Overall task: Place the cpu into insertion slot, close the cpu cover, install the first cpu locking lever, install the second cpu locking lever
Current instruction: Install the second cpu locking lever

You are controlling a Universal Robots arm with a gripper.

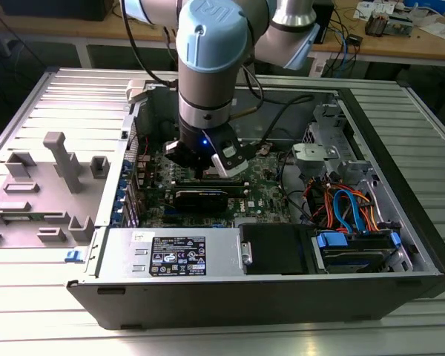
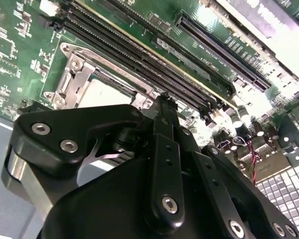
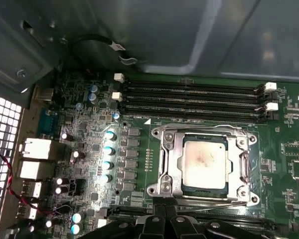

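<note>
The cpu (image 3: pixel 204 159), a silvery square, lies in the insertion slot (image 3: pixel 204 188), whose dark edge shows along one side of it. The cpu cover (image 3: pixel 172 162), a silver frame, lies flat around the chip. One thin locking lever (image 3: pixel 199 130) runs along the side by the memory slots, and another lever (image 3: pixel 214 203) runs along the opposite side, beside my gripper (image 3: pixel 164 211). The fingers stand shut and close over that edge of the socket. In the second wrist view the gripper (image 2: pixel 164 107) hides part of the cpu (image 2: pixel 102 93). In the exterior view the gripper (image 1: pixel 206 169) reaches down into the case.
Several long black memory slots (image 3: pixel 189 97) run beside the socket. A black graphics card (image 1: pixel 200 196) sits just in front of the gripper. The power supply (image 1: pixel 174 252) and drive bay with blue cables (image 1: pixel 348 208) line the case front. A grey fixture (image 1: pixel 59 163) stands at the exterior view's left.
</note>
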